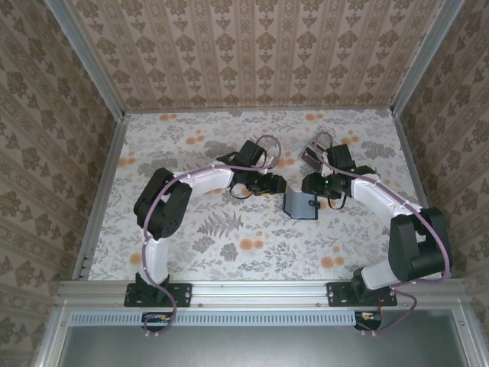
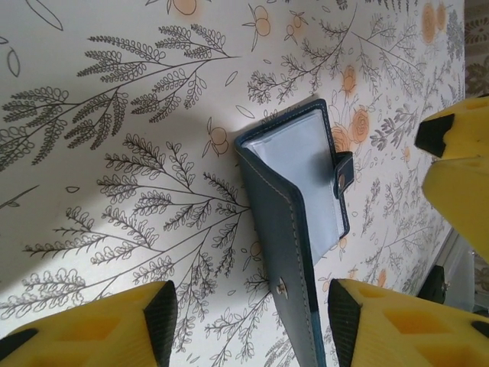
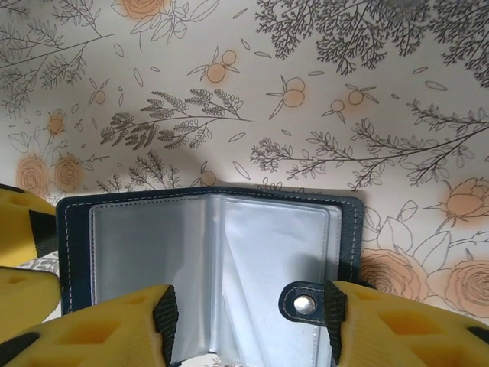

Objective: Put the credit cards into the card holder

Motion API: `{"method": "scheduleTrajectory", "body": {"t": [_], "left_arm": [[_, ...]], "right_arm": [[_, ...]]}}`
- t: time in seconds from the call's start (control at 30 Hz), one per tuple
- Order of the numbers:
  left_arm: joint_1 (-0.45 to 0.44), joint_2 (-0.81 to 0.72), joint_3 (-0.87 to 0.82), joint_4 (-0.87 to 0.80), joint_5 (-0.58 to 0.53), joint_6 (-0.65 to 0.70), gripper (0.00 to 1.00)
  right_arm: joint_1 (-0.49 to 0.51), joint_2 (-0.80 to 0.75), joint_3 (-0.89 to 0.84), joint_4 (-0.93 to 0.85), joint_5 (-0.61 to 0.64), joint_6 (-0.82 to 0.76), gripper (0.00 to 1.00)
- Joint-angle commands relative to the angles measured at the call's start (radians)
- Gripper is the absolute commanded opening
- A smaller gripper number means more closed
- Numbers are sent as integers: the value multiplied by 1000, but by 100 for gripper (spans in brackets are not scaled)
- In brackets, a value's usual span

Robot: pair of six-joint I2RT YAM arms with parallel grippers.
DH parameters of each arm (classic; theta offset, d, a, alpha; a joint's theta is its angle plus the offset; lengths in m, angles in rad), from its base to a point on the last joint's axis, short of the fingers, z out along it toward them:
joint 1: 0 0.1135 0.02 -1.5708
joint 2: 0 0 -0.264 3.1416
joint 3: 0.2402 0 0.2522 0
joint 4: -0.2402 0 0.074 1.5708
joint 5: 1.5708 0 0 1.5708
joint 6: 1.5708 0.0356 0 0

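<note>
Top overhead; wrists near card holder point(image 3: 229, 252)

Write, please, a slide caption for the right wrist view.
Dark navy leather-like card holder, open on clear plastic sleeves, framed by the right gripper's yellow fingers over floral tablecloth.

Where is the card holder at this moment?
In the top view, the card holder lies open near the middle of the table, slightly right of centre, between the left claw and the right claw.
</note>
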Motion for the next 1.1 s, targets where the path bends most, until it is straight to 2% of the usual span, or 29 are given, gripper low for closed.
{"method": "scheduleTrajectory", "body": {"t": [0.0,0.17,0.23,0.33,0.43,0.5,0.57,0.63,0.8,0.9,1.07], "left_arm": [[-28,16,21,13,-7,-18,56],[-46,4,0,23,-3,-29,55],[-51,-23,-23,29,-23,-31,55],[-55,-47,-53,43,-37,-44,55],[-55,-28,-52,42,-28,-41,53],[-56,-15,-65,57,-17,-44,44],[-56,-13,-88,76,-10,-43,30],[-55,-14,-103,79,-6,-38,21],[-55,-35,-146,112,26,-53,10],[-52,-55,-157,69,24,-16,0],[-41,-83,-190,43,31,9,0]], "right_arm": [[-26,-12,66,-6,64,-108,56],[-119,34,190,-50,102,-240,55],[-120,46,215,-31,163,-253,56],[-120,88,250,20,160,-318,56],[-120,171,329,1,154,-401,57],[-121,230,402,-45,198,-424,58],[-127,278,458,-62,215,-450,60],[-131,319,495,-64,222,-488,61],[-146,475,669,-198,295,-642,65],[-170,536,736,-227,248,-664,65],[-181,619,807,-260,-35,-669,64]]}}
